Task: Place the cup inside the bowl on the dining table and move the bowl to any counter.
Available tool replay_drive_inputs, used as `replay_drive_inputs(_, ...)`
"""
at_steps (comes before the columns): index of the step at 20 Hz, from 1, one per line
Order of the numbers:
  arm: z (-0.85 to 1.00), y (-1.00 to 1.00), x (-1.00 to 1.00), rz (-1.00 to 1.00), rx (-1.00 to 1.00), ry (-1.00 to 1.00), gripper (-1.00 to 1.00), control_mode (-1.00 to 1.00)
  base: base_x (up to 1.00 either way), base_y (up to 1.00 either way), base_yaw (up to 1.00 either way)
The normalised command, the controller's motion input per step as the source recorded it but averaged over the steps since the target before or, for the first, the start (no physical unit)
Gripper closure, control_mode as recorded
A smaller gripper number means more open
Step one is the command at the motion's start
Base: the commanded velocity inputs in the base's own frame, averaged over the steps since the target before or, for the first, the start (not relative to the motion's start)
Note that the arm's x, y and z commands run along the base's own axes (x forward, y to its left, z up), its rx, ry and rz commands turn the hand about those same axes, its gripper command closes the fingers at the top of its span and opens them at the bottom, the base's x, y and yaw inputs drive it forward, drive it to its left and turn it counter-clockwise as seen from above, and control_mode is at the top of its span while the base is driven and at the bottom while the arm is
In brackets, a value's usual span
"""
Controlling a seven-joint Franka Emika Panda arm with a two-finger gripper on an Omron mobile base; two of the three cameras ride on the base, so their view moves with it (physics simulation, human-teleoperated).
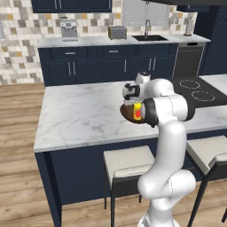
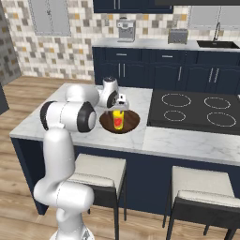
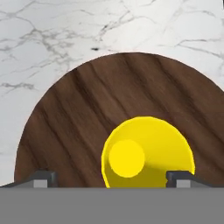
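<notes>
On the dining table (image 2: 56,123), left to right in the right base view: bare marble, then the bowl (image 2: 131,121) near the island's middle, then the dark cooktop (image 2: 197,110) on the right. The cup (image 2: 118,119) stands upright inside the bowl, so placement looks complete. The gripper (image 3: 111,177) hovers directly above the cup with jaws spread wide, one finger over its opening, the other clear outside it; nothing is held. Judged next: gripping the bowl's rim for transfer to the far counter (image 1: 88,41).
</notes>
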Motion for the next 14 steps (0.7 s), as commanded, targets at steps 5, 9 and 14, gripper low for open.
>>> replay_drive_inputs(5, 0.42, 0.00, 0.00, 0.01, 0.00, 0.00, -1.00, -1.00, 0.00, 0.00, 0.00)
replay_drive_inputs(9, 0.36, -0.11, 0.00, 0.00, 0.00, 0.01, -1.00, -1.00, 0.00, 0.00, 0.00)
replay_drive_inputs(14, 0.13, -0.45, -0.02, -0.03, 0.00, 0.08, -1.00, -1.00, 0.00, 0.00, 0.00)
